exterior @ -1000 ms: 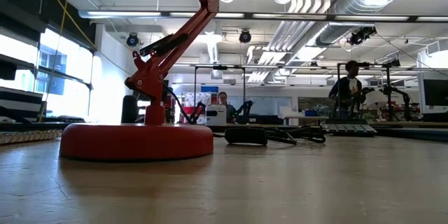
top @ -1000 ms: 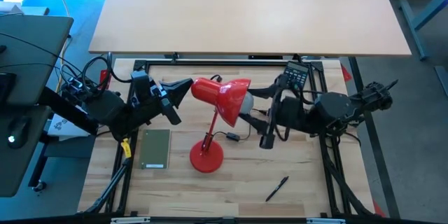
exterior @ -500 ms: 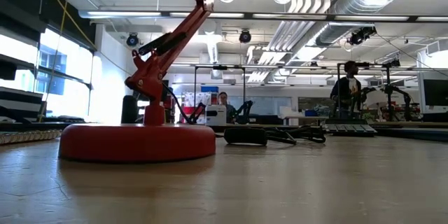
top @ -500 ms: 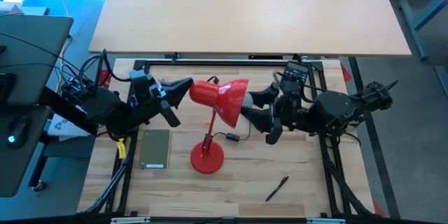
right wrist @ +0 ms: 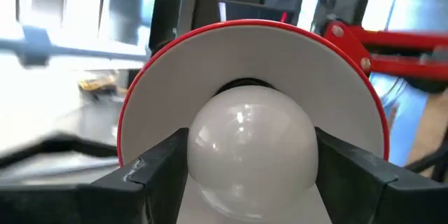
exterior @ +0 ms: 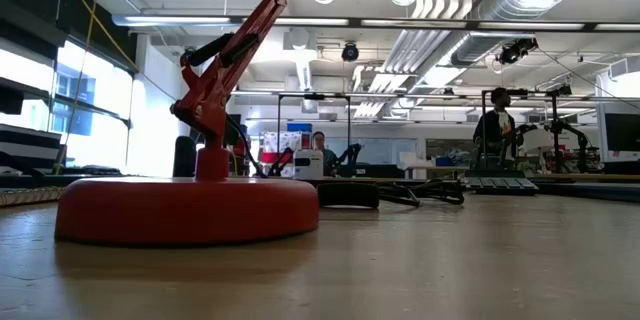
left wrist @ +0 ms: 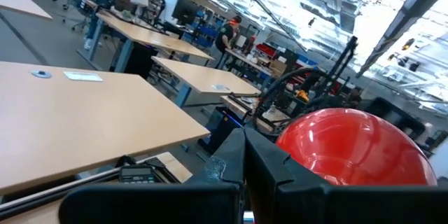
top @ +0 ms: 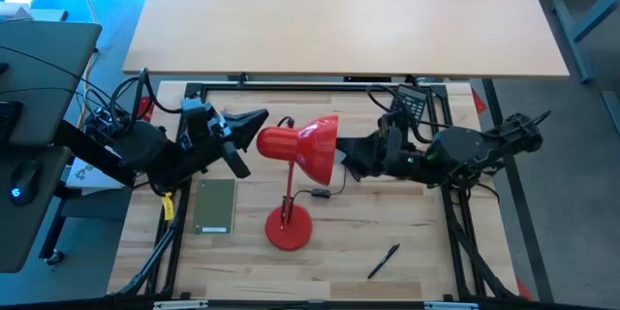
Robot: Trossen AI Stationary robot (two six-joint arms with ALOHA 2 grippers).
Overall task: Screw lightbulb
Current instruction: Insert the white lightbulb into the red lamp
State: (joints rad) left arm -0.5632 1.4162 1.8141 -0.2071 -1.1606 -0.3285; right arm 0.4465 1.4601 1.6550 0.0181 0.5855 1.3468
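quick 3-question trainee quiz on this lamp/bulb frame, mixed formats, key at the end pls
1. True or false: the right pincer holds the bulb in front of the lamp shade.
2. What lies on the table by the lamp base, on the left arm's side? A) green book B) mug C) tape roll
3. Fill in: the left pincer is ___ beside the back of the shade.

Key: 1 true; 2 A, the green book; 3 shut.
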